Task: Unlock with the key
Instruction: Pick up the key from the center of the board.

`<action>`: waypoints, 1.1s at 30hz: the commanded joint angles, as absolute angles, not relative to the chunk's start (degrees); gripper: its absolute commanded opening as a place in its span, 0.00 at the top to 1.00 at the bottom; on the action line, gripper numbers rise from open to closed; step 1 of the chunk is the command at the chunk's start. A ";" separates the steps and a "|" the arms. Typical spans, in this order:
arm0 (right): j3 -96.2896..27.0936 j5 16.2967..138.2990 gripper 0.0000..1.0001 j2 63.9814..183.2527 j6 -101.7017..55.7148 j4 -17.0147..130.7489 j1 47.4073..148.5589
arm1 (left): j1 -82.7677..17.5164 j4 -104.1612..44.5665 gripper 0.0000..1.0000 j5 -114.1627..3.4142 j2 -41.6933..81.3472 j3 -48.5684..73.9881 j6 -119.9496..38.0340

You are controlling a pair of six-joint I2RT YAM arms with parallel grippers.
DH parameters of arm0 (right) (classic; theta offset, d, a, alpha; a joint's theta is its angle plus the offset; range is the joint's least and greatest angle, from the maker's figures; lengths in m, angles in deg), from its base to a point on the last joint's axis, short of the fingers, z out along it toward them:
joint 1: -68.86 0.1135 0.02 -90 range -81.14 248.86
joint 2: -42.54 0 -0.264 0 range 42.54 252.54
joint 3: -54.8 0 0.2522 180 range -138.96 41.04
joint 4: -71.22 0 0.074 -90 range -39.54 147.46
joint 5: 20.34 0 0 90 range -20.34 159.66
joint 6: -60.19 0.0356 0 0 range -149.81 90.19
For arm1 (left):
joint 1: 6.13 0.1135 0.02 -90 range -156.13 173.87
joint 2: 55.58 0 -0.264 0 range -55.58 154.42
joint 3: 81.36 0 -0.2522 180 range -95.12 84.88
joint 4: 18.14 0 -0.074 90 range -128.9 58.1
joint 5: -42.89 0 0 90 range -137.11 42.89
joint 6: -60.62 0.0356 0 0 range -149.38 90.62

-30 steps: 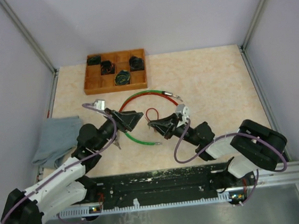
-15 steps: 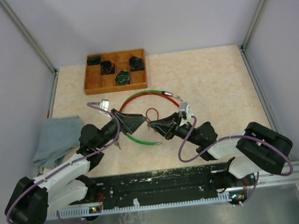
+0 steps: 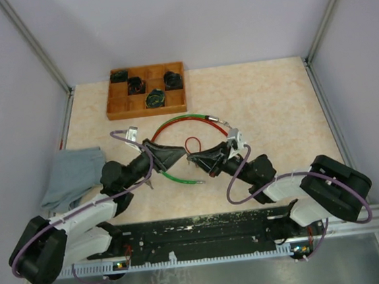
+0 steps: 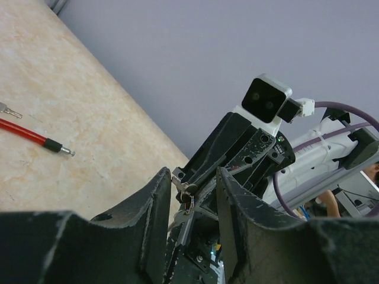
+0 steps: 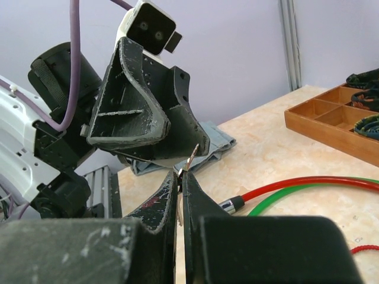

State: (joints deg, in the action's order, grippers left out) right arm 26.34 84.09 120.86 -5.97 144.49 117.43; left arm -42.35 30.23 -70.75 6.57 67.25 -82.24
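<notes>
A beige marbled table stands inside plain lilac walls. Two grippers meet mid-table. The left gripper has its jaws apart, and the right gripper pinches one small metal key above the surface. There is one compartmented wooden tray, one grey cloth, and two glossy cables, a red cable and a green cable.

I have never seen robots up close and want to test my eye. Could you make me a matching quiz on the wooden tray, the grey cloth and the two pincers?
Things:
1. wooden tray
2. grey cloth
3. right pincer
4. left pincer

Places or states:
A. fingers apart
B. at the left edge of the table
C. shut on a small key
D. at the back, with dark coils inside

Pairs: 1-D, 2-B, 3-C, 4-A
</notes>
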 commanded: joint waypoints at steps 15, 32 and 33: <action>23.12 84.85 1.00 119.79 0.21 156.47 117.07 | -42.07 39.53 0.82 -72.54 8.24 68.71 -85.14; 25.80 88.36 0.72 117.12 2.39 155.11 113.87 | -42.10 22.38 1.00 -70.70 -0.04 65.48 -71.24; 25.64 90.14 0.71 116.36 4.17 153.69 112.46 | -42.08 19.52 1.00 -70.63 -1.01 64.59 -68.77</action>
State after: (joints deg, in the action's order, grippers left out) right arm 24.94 86.76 120.20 1.17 144.53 116.25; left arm -42.33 29.24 -71.12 2.53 68.37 -78.35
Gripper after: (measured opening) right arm 0.264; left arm 0.005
